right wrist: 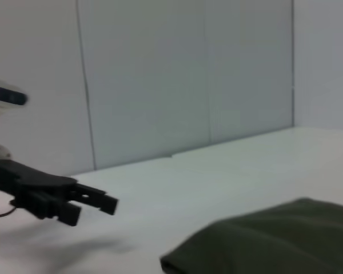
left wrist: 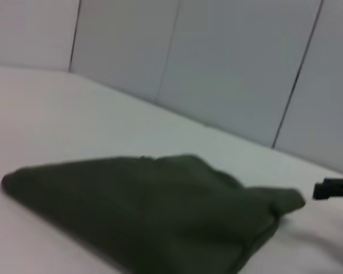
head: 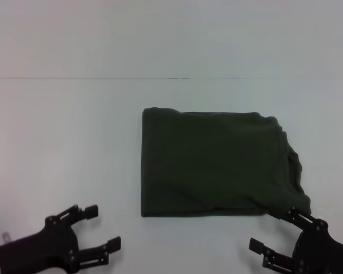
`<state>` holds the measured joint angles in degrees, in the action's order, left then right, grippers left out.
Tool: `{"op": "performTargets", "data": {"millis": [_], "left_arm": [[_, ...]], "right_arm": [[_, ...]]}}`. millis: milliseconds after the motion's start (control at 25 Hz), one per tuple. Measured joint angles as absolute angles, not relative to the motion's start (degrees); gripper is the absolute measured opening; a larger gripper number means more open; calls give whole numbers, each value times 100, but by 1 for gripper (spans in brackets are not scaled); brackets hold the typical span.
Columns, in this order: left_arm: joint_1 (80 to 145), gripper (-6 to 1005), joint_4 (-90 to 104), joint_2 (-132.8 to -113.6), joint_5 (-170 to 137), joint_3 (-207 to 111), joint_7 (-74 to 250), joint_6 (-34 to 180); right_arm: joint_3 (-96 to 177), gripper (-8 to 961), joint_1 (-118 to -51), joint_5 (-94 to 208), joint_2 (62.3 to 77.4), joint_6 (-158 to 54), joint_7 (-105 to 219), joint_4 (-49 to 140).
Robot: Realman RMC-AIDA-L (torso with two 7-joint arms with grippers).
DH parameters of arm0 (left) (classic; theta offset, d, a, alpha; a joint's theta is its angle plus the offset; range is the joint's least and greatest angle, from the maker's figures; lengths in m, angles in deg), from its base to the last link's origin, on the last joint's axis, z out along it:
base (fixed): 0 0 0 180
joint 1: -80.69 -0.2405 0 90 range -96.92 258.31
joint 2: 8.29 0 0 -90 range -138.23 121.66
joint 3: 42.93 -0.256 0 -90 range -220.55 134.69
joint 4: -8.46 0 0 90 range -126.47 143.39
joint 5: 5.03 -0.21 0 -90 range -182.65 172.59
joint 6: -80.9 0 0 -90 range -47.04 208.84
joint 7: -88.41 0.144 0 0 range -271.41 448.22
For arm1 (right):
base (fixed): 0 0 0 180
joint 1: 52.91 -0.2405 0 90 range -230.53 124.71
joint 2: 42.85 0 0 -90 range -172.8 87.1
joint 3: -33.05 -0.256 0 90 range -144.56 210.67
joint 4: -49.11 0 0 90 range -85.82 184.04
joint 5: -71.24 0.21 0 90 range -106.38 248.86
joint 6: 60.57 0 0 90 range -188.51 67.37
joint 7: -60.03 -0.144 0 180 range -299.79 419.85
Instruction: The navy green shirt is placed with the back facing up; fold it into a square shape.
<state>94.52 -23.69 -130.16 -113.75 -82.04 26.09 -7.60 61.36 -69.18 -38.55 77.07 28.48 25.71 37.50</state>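
**Folded shirt on the counter, both grippers at the near edge**

At the counter's [head: 57, 142] near left corner we see the left gripper [head: 100, 228], jaws apart and holding nothing. The navy green shirt [head: 214, 165] lies mid-counter as a rough square, its right edge rumpled. At the shirt's near right corner sits the right gripper [head: 277, 233], jaws apart, one fingertip beside the cloth.

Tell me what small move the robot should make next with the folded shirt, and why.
Probably draw the right gripper back. The navy green shirt already lies folded roughly square on the table; its open fingers sit at the shirt's near right corner, and the open left gripper is already clear.
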Motion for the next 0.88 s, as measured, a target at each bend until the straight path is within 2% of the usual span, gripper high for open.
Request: {"op": "performTargets", "data": {"millis": [360, 880], "left_arm": [[9334, 950, -2216, -13198, -11402, -8016, 2877, -531], [9354, 950, -2105, -13189, -11375, -7910, 2903, -532]], "right_arm": [[6118, 857, -6924, -3833, 7716, 2402, 2576, 3752], [6133, 857, -7017, -3843, 7711, 2311, 2585, 3764]]}}
